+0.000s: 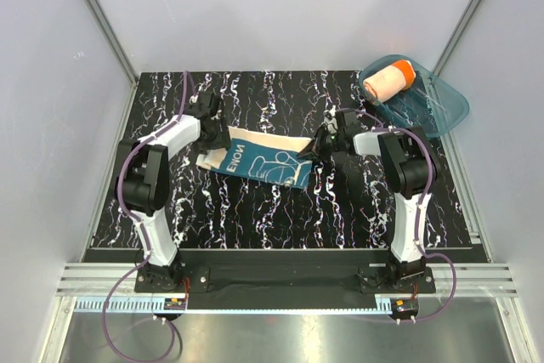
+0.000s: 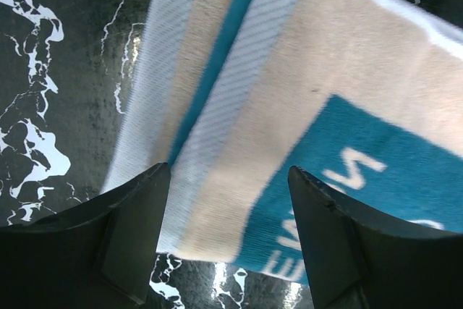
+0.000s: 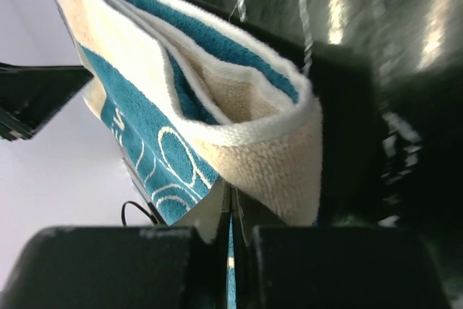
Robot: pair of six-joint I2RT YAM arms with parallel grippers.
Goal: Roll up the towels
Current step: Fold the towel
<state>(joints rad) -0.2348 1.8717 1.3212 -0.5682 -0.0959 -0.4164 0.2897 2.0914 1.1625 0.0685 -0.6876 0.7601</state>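
Teal towel [image 1: 259,161] lies across the middle of the worktop [image 1: 255,218], folded into a long strip that runs left to right and slopes a little toward the near side at its right end. We see cream bands along its edges and at its left end, and a teal field with white letters and a white line drawing. In the right wrist view the same towel [image 3: 181,106] shows several layers doubled over, cream on the outer fold and teal inside.

At the towel's right end we find the right end effector [image 1: 319,146]. Its wrist camera shows it [image 3: 233,215] closed tight, the two dark fingers pressed together with the folded edge of the cloth pinched between them.

At the towel's left end sits the left end effector [image 1: 210,127]. From its own camera it [image 2: 228,179] stands wide apart, one finger [image 2: 137,229] on each side of the cream and teal striped end of the towel [image 2: 325,106], with nothing held. We cannot tell whether its tips touch the cloth.

Well apart from all this, at the far right corner, the orange towel [image 1: 387,81] lies rolled up inside a translucent teal tub [image 1: 442,108], its peach end facing left.

The worktop is black with white marbled veins.
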